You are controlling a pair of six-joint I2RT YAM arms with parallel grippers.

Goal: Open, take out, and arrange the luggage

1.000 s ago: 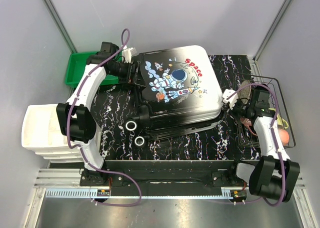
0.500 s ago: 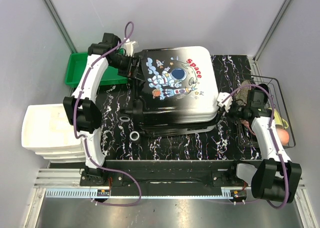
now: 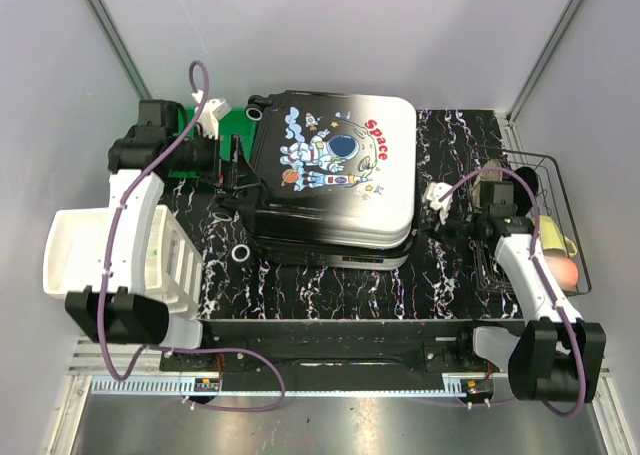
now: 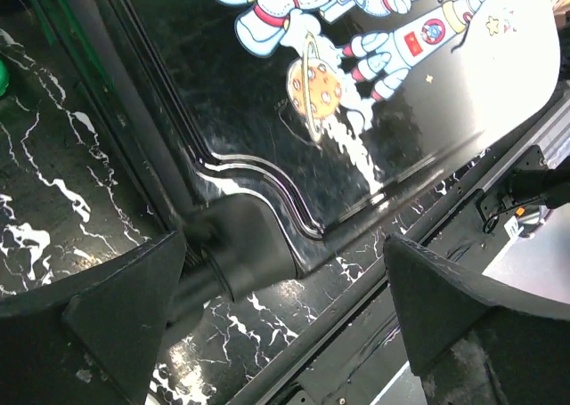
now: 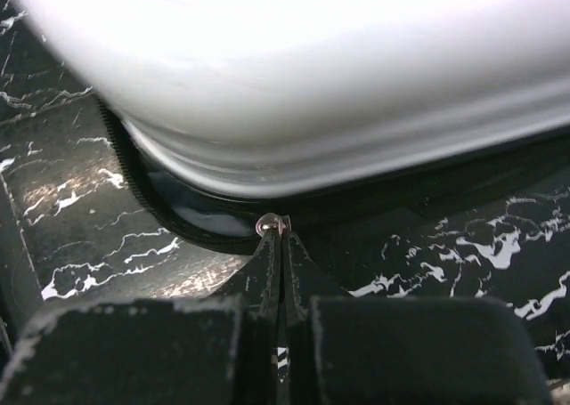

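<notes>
I'm pinching my right gripper shut, apparently on the zipper pull of the luggage, toward the worktop's right edge. My left gripper is gaping wide, holding nothing. Tugging off-line risks the pull slipping free.

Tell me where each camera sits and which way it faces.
Top external: above and behind, looking down on the luggage; left arm and right arm show.
Left wrist: on the left arm, facing the luggage's black printed corner between the open left gripper.
Right wrist: low at the white side, right gripper shut on the zipper pull.
Shared: all three show the luggage.
</notes>
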